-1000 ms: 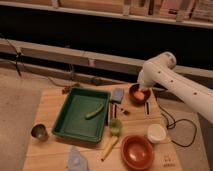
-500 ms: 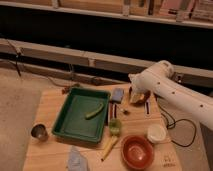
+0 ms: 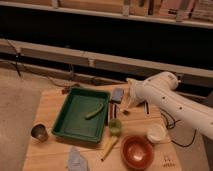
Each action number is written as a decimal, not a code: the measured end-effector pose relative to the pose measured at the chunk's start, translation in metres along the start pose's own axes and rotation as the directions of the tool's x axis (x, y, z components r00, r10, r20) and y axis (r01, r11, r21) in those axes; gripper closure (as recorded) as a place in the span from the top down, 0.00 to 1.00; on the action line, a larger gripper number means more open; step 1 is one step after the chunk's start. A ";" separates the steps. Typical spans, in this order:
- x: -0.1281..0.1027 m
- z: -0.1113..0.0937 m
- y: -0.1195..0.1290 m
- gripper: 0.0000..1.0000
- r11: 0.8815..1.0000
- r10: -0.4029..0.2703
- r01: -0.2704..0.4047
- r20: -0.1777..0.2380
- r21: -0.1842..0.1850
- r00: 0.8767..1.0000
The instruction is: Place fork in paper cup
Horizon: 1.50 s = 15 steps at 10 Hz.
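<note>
The tool (image 3: pixel 125 107) hangs low over the table (image 3: pixel 50 107), between the green tray (image 3: pixel 75 119) and the paper cup (image 3: pixel 156 133); it is open. The paper cup stands upright near the right edge, just beside the red-brown bowl (image 3: pixel 136 151); the fork cannot be identified with certainty. Risk: with that bowl and a small green cup (image 3: pixel 115 126) nearby, a drifting approach could drop the fork into the wrong vessel or tip the light paper cup.

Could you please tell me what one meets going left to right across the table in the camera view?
Steel cup → tray → green cup → bowl → paper cup. The gripper hangs behind the green cup, just right of the tray.
</note>
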<state>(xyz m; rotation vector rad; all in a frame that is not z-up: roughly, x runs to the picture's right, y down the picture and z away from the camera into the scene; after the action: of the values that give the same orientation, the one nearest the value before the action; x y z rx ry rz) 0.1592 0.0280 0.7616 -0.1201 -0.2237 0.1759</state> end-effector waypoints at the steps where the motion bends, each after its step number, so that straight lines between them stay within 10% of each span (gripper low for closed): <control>1: 0.015 0.013 -0.001 0.80 1.000 0.027 -0.028 -0.020 -0.015 0.999; 5: 0.037 0.071 -0.013 0.80 0.984 0.059 -0.064 -0.038 -0.166 0.998; 11: -0.030 0.008 0.006 0.80 0.990 -0.061 0.071 0.079 -0.125 0.995; 15: -0.045 0.001 0.012 0.80 0.990 -0.068 0.075 0.063 -0.117 0.996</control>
<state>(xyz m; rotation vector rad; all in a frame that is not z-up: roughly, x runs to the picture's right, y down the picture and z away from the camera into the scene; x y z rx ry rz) 0.1141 0.0310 0.7517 -0.2255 -0.2968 0.0943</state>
